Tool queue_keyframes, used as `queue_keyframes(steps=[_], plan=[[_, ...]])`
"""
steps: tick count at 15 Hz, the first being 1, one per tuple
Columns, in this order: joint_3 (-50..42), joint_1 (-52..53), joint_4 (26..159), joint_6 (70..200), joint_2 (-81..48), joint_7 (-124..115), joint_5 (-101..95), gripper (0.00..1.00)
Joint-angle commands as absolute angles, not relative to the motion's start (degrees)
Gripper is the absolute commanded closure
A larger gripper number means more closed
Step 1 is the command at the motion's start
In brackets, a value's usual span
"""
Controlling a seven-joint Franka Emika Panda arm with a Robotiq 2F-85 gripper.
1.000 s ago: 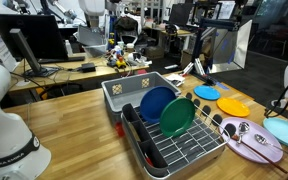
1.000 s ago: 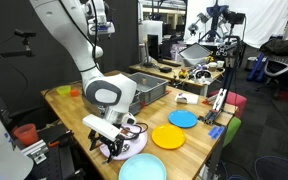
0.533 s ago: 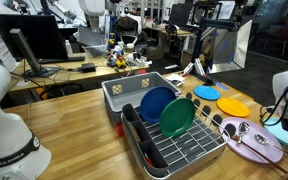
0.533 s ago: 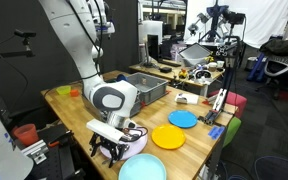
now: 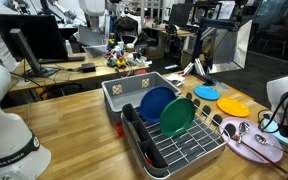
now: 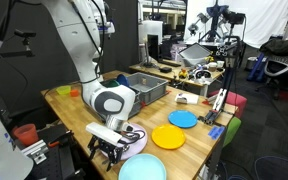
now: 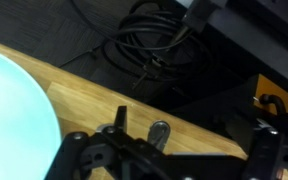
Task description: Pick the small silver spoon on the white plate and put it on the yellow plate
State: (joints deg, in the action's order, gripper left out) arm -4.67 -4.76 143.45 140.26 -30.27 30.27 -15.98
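The white plate [image 5: 254, 148] lies on the wooden table beside the dish rack, with silver utensils [image 5: 235, 128] on its near rim. I cannot tell the small silver spoon from the longer utensil there. In the wrist view the end of a silver spoon's handle [image 7: 160, 133] shows between my fingers, over bare wood, with its bowl hidden under the gripper body. My gripper [image 6: 110, 152] [image 7: 194, 140] hangs low over the bare wood beside the white plate [image 6: 136, 144], jaws wide apart and holding nothing. The yellow plate [image 5: 232, 106] [image 6: 169, 137] lies beside the white plate.
A light-blue plate [image 7: 14, 112] [image 6: 142, 168] lies close by at the table edge. A small blue plate [image 5: 206, 92] [image 6: 183, 118] lies beyond the yellow one. A dish rack [image 5: 179, 150] holds a blue and a green plate, next to a grey bin [image 5: 124, 92]. Cables [image 7: 149, 45] lie on the floor.
The arm has come lower beside the white plate. The plates and utensils have not moved.
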Motion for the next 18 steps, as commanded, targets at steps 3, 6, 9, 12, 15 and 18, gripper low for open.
queue_keyframes(steps=[3,6,9,12,15,18], plan=[[-4.2,-5.6,142.9,142.9,-30.5,28.1,-18.1,0.00],[-4.0,-5.8,142.3,143.0,-30.5,28.1,-18.0,0.00],[-4.0,-5.8,141.8,143.1,-30.4,28.1,-18.0,0.26],[-4.0,-5.9,141.3,143.0,-30.5,28.3,-18.0,0.43],[-3.9,-5.9,141.1,142.9,-30.6,28.4,-17.9,0.64],[-3.7,-6.3,140.9,142.7,-30.6,28.8,-17.5,0.83]])
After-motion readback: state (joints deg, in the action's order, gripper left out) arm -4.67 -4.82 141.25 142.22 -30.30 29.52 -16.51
